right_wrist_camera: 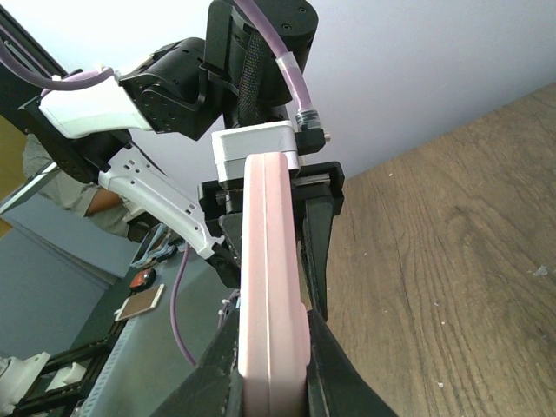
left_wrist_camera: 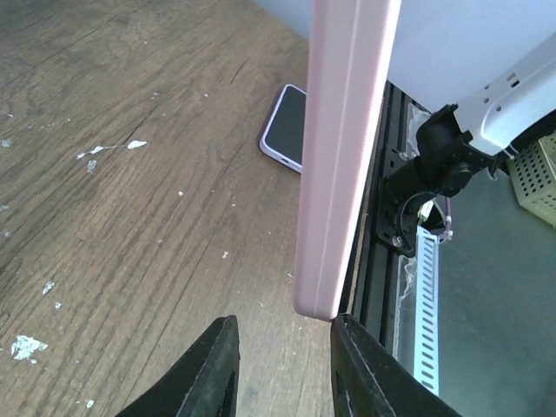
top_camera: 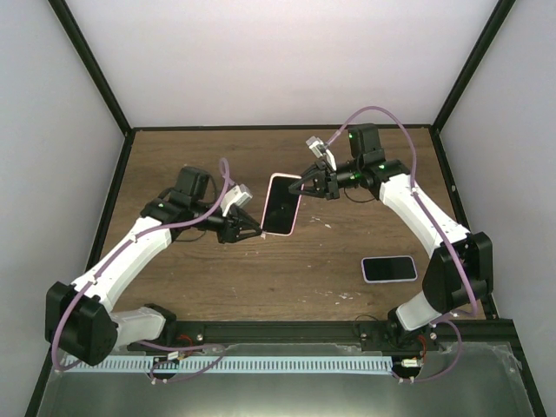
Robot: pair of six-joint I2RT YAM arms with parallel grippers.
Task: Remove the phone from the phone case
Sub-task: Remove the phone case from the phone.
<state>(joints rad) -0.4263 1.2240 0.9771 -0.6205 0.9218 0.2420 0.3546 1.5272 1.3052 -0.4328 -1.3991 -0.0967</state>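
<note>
A phone with a dark screen sits in a pink case (top_camera: 281, 204), held up off the wooden table at mid-centre. My right gripper (top_camera: 306, 185) is shut on the case's upper right end; in the right wrist view the pink case edge (right_wrist_camera: 273, 287) is clamped between its fingers (right_wrist_camera: 271, 369). My left gripper (top_camera: 257, 231) is partly open at the case's lower left corner. In the left wrist view the case's pink edge (left_wrist_camera: 343, 156) hangs just above the partly open gripper (left_wrist_camera: 282, 365), its corner close to the right finger (left_wrist_camera: 365, 373).
A second phone in a lilac case (top_camera: 389, 268) lies flat at the right front of the table, also in the left wrist view (left_wrist_camera: 291, 126). A black rail (top_camera: 287, 332) runs along the near edge. White walls enclose the table.
</note>
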